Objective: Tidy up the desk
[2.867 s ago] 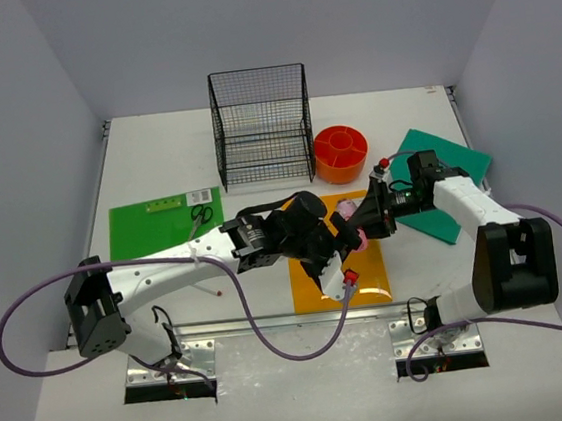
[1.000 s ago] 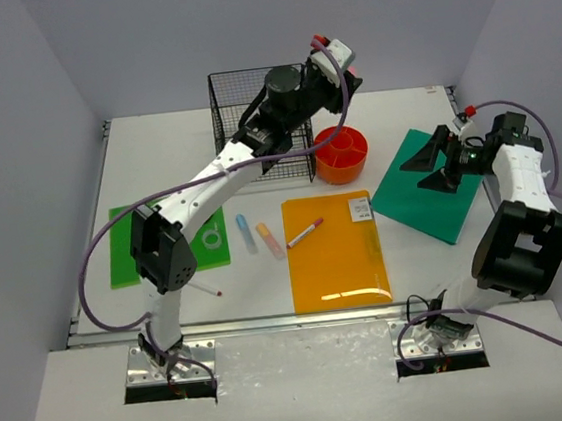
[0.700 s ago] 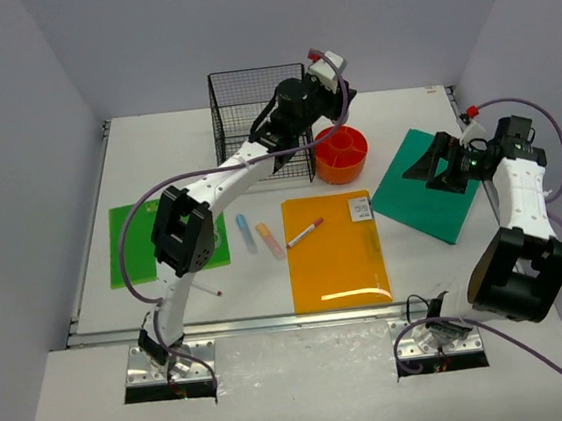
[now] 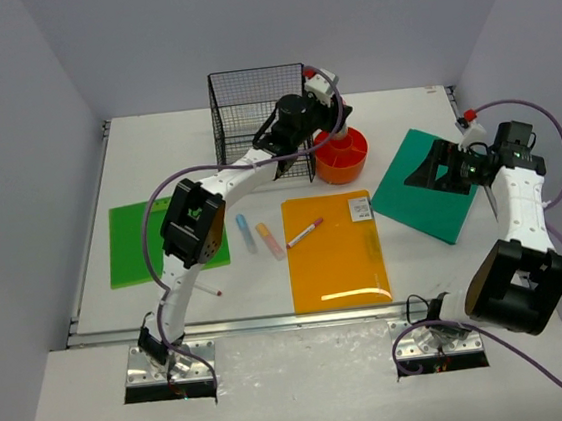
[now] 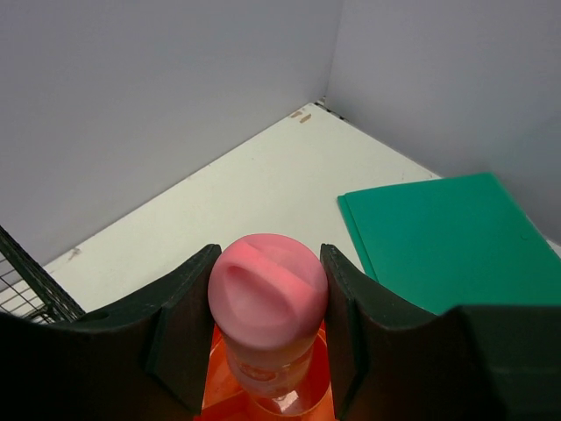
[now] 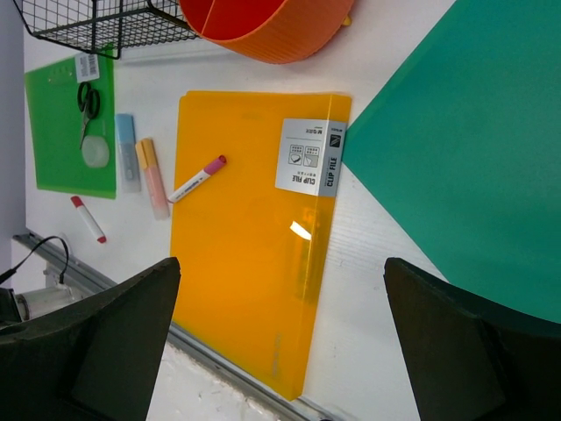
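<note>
The desk [image 4: 155, 163] is a wide white tabletop with a silver rail [image 4: 273, 322] along its near edge. My left gripper [image 4: 331, 137] reaches over the round orange tray [image 4: 354, 155] at the back. In the left wrist view this gripper [image 5: 267, 263] is shut on a pink-capped tube [image 5: 267, 289], which hangs just above the tray's orange floor [image 5: 219, 390]. My right gripper [image 4: 426, 172] hovers wide open over the teal folder [image 4: 426, 200]. The right wrist view has nothing between the right gripper's [image 6: 280, 263] fingers, which frame the orange clip file [image 6: 245, 254].
A black wire rack [image 4: 257, 123] stands beside the tray. On the desk lie an orange clip file [image 4: 336, 255], a pink marker [image 4: 305, 233], blue [image 4: 246, 232] and orange [image 4: 269, 240] highlighters, a red pen [image 4: 207, 291], and a green sheet [image 4: 133, 241] with scissors [image 6: 88, 98].
My left gripper has carried the pink-capped tube from the orange file up and back, then lowered it over the orange tray. My right arm has drawn back to the right.
</note>
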`<state>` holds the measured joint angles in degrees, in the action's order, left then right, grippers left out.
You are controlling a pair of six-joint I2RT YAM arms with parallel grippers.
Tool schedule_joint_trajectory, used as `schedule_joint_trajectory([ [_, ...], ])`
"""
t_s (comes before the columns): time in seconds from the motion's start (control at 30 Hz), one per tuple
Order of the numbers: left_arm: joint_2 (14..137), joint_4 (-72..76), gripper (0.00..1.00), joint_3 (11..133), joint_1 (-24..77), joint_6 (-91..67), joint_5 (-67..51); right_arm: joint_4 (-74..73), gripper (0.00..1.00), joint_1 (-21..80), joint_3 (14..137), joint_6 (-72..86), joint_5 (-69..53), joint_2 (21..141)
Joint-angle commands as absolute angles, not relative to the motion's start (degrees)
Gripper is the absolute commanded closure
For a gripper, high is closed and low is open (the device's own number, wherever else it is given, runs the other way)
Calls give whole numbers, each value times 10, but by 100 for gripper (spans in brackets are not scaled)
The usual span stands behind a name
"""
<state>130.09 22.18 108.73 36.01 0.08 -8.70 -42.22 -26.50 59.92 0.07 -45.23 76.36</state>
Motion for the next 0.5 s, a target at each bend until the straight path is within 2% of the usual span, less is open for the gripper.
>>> schedule_joint_trajectory([
  [0.0,1305,281,100,1083,356,-26,-107,-412,1,-265,601,-15,-453,769],
  [0.3,1304,284,100,1053,357,-27,-121,-411,1,-265,604,-11,-465,780],
  [0.4,1308,282,83,1054,357,-26,-122,-411,1,-265,606,-10,-468,780],
  [0.47,1308,278,61,1060,357,-30,-120,-411,1,-265,609,-10,-471,780],
])
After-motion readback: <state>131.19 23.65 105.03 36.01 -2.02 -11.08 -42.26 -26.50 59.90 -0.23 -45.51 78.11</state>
